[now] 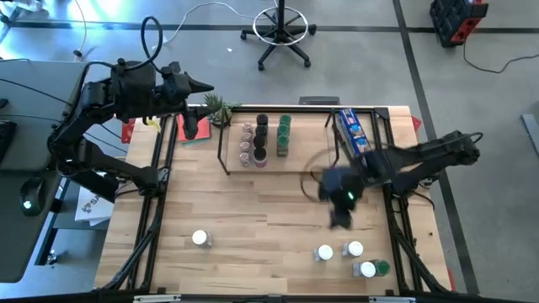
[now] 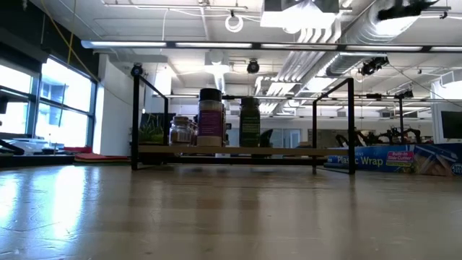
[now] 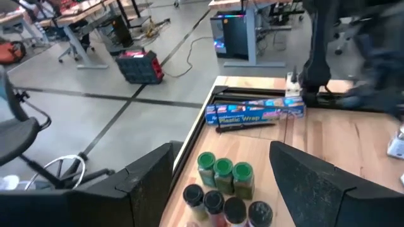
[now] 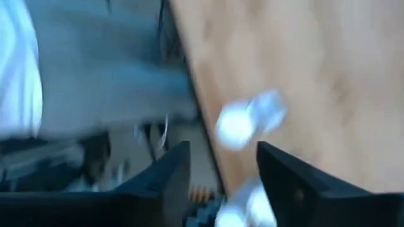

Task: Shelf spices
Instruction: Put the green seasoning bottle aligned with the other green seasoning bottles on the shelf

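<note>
The right gripper (image 1: pixel 338 220), jaws apart and empty, reaches toward loose spices (image 1: pixel 352 249) at the near right; next it must grasp one for the shelf (image 1: pixel 320 164). The left gripper (image 1: pixel 206 87) waits wide.

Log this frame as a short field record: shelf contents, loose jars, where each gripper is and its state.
shelf: spice jars in three rows at its left end, green-lidded row rightmost
loose jars: one near front left; cluster at front right
left gripper: open, empty, above the table's back left by the plant
right gripper: open, empty, moving between the shelf and the front-right cluster
</note>
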### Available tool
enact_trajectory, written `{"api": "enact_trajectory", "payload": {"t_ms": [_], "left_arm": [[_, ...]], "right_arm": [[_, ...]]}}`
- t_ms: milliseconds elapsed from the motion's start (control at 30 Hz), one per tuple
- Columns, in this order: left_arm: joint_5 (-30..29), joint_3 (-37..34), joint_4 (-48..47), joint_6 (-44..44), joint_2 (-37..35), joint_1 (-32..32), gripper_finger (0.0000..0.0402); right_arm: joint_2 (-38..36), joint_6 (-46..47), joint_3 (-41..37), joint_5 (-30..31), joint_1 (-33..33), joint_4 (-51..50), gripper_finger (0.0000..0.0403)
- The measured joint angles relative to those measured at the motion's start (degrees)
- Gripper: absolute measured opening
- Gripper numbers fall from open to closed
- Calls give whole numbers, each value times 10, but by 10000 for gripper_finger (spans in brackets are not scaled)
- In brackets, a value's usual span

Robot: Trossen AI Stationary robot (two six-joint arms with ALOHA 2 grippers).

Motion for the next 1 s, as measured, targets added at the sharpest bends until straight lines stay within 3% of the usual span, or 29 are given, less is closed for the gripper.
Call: {"api": "enact_trajectory", "payload": {"t_ms": [200, 500, 733, 1000], "left_arm": [[-3, 0, -14, -9, 0, 0, 259], [-3, 0, -13, 1, 1, 0, 259], [-18, 0, -13, -12, 8, 0, 259], [-57, 0, -12, -31, 20, 0, 259]], "right_arm": [[0, 92, 0, -47, 159, -4, 241], [0, 273, 0, -8, 342, -16, 251], [21, 351, 0, 55, 397, -93, 254], [42, 349, -3, 117, 409, -122, 255]]}}
